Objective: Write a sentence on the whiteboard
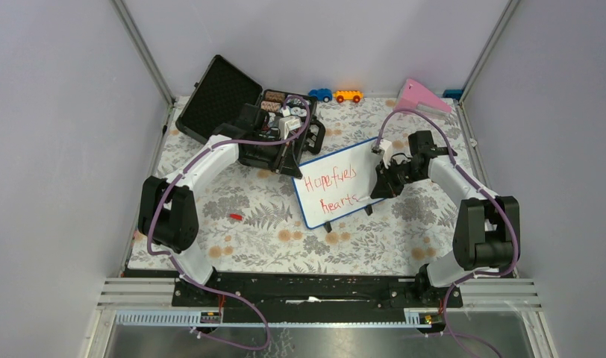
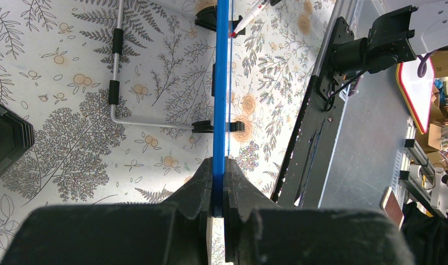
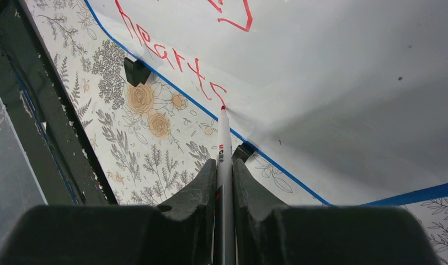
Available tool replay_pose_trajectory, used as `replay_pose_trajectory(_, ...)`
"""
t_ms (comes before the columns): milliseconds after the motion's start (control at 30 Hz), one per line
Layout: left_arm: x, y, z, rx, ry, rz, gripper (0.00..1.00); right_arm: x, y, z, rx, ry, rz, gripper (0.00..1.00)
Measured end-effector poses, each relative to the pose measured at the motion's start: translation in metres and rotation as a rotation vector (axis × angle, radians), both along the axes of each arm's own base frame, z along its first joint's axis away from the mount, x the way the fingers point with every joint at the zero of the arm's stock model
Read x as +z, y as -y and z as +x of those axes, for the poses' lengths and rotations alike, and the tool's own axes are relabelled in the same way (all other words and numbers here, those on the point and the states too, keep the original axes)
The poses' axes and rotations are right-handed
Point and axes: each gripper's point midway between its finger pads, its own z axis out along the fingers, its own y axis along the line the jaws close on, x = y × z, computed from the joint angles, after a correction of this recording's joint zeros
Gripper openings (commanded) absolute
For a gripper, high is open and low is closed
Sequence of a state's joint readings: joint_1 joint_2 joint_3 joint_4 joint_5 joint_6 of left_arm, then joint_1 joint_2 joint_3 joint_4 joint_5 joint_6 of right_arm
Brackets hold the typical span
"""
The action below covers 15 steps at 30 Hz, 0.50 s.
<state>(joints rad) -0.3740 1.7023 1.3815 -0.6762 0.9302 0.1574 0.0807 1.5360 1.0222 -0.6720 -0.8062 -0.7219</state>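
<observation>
Completion: brace whiteboard (image 1: 337,186) by its edge in shut left end effector (image 2: 218,171). Lift marker (image 3: 223,132), pinched in closed right end effector (image 3: 224,165), straight off final letter of sentence (image 1: 324,183).

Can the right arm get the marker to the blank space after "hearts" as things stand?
Probably yes. The right gripper holds the marker with its tip by the end of the sentence, and the whiteboard beside it is bare with nothing between.

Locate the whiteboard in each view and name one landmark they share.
Top external: the whiteboard stands tilted at centre.
Left wrist: edge-on, its blue frame runs up the middle from the left tool.
Right wrist: its white face fills the upper right, beyond the marker.
Shared landmark: the board's black foot.
</observation>
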Motion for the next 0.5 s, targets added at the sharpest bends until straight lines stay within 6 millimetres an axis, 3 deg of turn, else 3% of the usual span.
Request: replay_pose_trajectory(500, 0.0, 0.0, 0.0, 0.0, 0.0, 0.0, 0.0, 0.001, -0.011, -0.007, 0.046, -0.003, 0.01, 0.0)
